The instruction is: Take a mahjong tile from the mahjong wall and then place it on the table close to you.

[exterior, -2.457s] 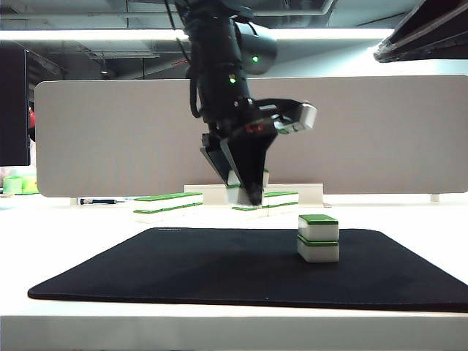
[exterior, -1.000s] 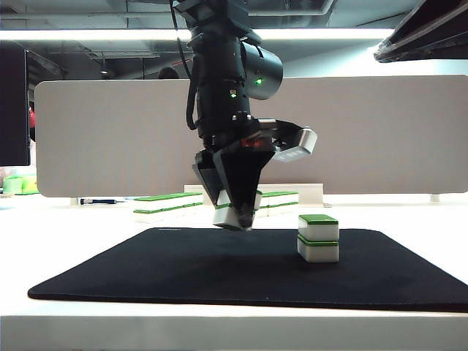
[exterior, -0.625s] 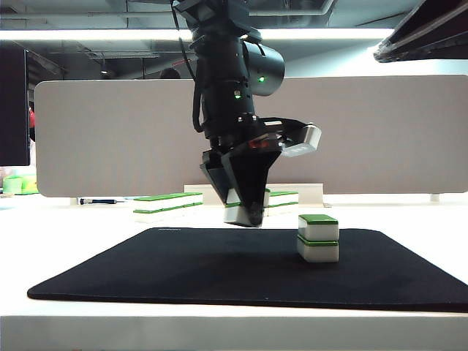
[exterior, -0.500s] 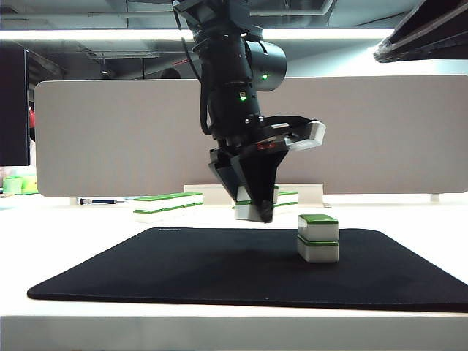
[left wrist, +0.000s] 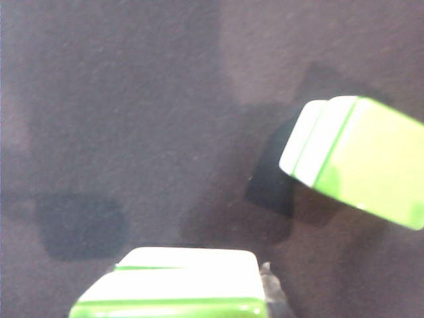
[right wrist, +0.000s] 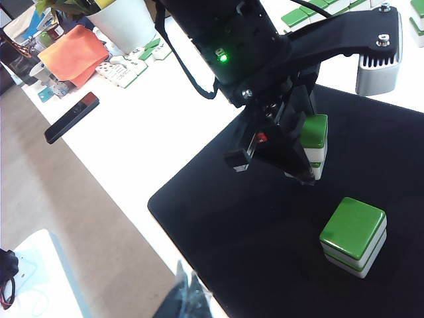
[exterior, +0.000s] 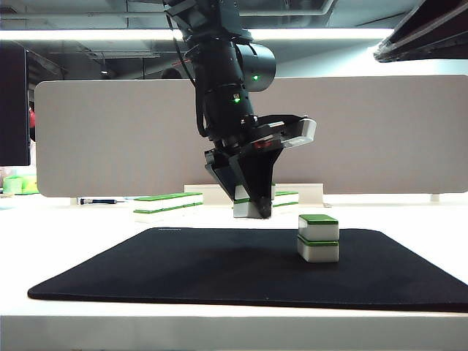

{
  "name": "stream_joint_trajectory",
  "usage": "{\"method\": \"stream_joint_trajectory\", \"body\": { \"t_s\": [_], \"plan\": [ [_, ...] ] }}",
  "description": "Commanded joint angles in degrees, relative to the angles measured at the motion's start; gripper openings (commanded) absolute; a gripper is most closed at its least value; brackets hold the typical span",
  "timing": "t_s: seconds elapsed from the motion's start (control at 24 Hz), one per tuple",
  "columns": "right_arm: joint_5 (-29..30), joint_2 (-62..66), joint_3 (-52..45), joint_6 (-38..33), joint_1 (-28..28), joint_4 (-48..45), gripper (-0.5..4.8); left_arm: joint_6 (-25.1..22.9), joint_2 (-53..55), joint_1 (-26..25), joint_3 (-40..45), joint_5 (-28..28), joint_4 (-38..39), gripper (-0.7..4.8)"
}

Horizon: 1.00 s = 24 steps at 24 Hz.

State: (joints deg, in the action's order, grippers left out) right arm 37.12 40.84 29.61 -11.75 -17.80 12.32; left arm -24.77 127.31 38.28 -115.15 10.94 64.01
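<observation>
Mahjong tile (exterior: pixel 247 208), green-topped white, in left claw (exterior: pixel 257 212)

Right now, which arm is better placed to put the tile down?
Left. The left gripper already holds a mahjong tile above the black mat. The right gripper is barely visible and away from the tiles.

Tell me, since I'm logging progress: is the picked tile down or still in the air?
In the air: the left claw holds the tile above the black mat.
</observation>
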Motion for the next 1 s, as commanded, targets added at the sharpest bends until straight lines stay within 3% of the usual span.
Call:
{"method": "stream_joint_trajectory", "body": {
  "t_s": [0.04, 0.21, 1.0],
  "plan": [
    [0.0, -0.1, 0.2, 0.0, 0.0, -0.8, -0.01, -0.2, -0.6, 0.1, -0.3, 0.7, -1.7, 1.14],
    [0.0, -0.1, 0.2, 0.0, 0.0, -0.8, -0.01, -0.2, -0.6, 0.1, -0.3, 0.7, -4.8, 1.14],
    [0.0, -0.1, 0.2, 0.0, 0.0, -0.8, -0.01, -0.2, -0.6, 0.1, -0.3, 0.8, -3.2, 1.15]
  ]
}}
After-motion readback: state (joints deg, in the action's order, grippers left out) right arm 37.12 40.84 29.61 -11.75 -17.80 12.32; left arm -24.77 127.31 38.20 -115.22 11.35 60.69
